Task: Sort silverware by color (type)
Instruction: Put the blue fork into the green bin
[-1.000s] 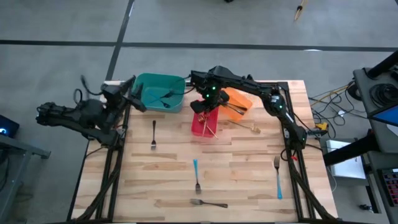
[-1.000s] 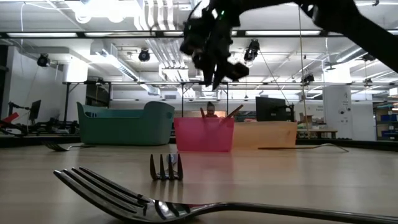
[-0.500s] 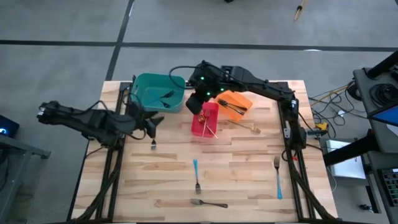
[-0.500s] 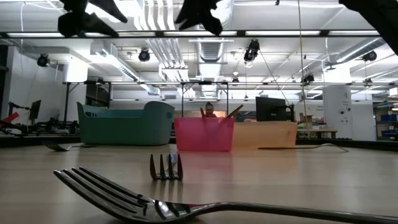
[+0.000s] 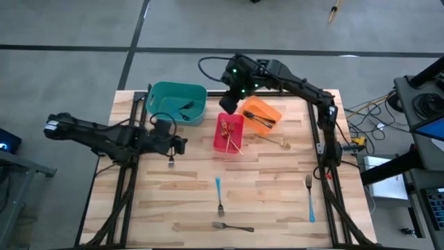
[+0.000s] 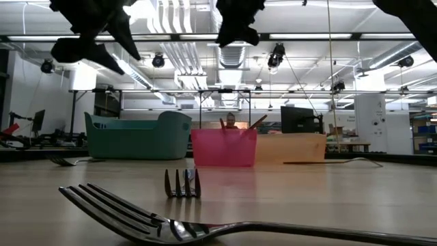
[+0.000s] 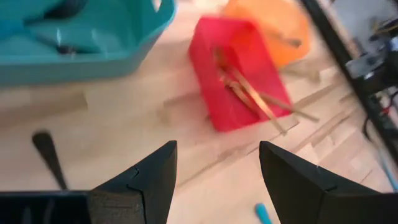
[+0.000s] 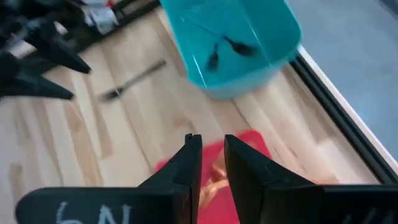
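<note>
Loose forks lie flat on the wooden table: a dark-handled one (image 5: 171, 154), a light-blue-handled one (image 5: 218, 195), a silver one (image 5: 232, 226) and another blue-handled one (image 5: 309, 198). Gold forks (image 5: 232, 135) lean in the red bin (image 5: 223, 144); blue-handled ones (image 5: 182, 107) lie in the teal bin (image 5: 163, 94). My left gripper (image 5: 179, 144) hangs open above the table, beside the dark-handled fork's (image 7: 48, 154) handle, nothing between its fingers. My right gripper (image 8: 212, 155) is high above the red bin's far end, its fingers a narrow gap apart and empty.
An orange bin (image 5: 272, 111) with two forks in it stands right of the red one, and one more fork (image 5: 275, 141) lies just in front of it. In the low view the silver fork (image 6: 205, 229) fills the foreground. Bare wood lies between the bins and the near forks.
My left gripper has swung from beside the teal bin toward the table's near and right side, come down and rolled, ending by the dark-handled fork. My right gripper has risen from over the red bin and drifted toward the far edge. No fork has moved.
</note>
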{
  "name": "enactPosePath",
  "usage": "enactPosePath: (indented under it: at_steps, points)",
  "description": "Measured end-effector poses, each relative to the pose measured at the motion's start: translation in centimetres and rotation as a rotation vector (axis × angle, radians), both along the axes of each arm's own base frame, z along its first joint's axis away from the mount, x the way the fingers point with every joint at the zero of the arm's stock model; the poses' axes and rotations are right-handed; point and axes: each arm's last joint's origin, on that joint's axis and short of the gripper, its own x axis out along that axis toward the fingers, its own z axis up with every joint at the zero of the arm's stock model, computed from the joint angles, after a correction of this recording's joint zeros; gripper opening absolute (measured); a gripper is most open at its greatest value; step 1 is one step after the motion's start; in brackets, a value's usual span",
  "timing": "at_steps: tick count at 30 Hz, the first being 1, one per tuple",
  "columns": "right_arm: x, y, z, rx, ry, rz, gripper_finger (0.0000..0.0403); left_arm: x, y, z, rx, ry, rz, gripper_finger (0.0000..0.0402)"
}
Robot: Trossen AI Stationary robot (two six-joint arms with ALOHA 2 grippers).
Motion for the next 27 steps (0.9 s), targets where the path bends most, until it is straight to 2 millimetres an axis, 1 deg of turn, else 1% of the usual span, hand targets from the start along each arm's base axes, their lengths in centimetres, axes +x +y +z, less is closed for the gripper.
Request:
enactPosePath:
  at_steps: [7,12,21,27]
  points:
    - [-1.4,-1.8,-0.5,0.005,0.081,-0.051,0.0058,0.8,2.4,-1.6,-0.189,0.119,0.04,0.0207]
    - [-1.6,-2.3,-0.5,-0.022,0.09,-0.031,0.0058,1.0,3.7,-2.6,-0.243,0.21,0.069,0.0207]
    - [-1.9,-2.7,-0.6,-0.059,0.11,0.011,0.0059,1.7,3.6,-4.5,-0.345,0.359,0.055,0.0207]
    - [-1.8,-3.2,-1.0,-0.077,0.12,0.03,0.0059,2.3,3.6,-5.4,-0.385,0.404,0.046,0.0207]
